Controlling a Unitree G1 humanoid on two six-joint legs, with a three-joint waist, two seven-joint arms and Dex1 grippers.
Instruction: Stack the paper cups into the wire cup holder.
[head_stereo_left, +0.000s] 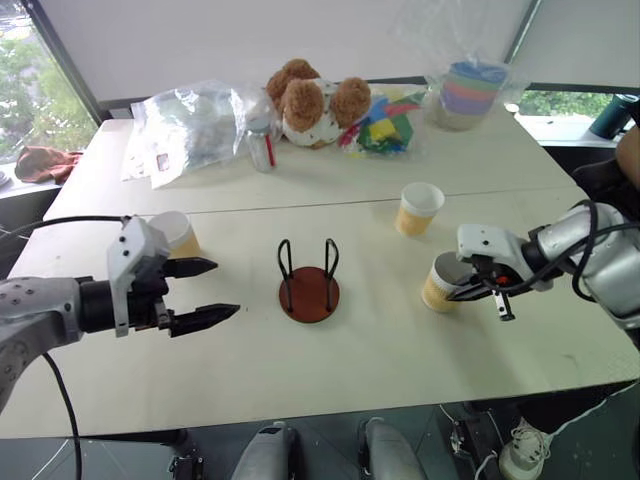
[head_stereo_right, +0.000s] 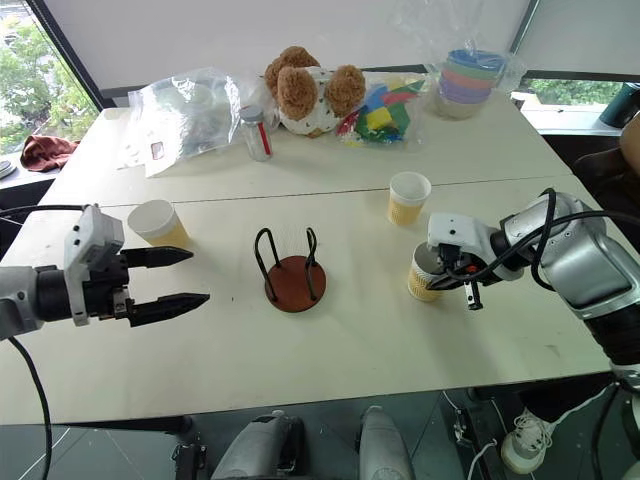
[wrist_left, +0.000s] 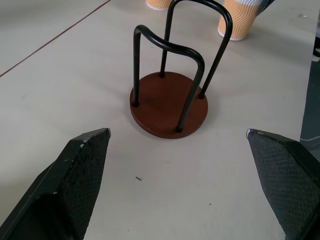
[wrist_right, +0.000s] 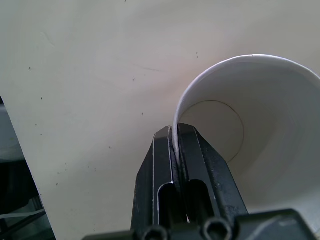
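Observation:
The wire cup holder, a dark red disc with two black wire loops, stands empty in the middle of the table. One paper cup stands upright to its right. My right gripper is shut on that cup's near rim, one finger inside and one outside; the right wrist view shows the pinched rim. A second paper cup stands just behind it. The third paper cup stands at the left, behind my left gripper, which is open, empty and pointing at the holder.
Along the table's back lie clear plastic bags, a small bottle, a plush bear, colourful toys and wrapped pastel bowls. A seam crosses the tabletop behind the holder. A person's arm shows at the right edge.

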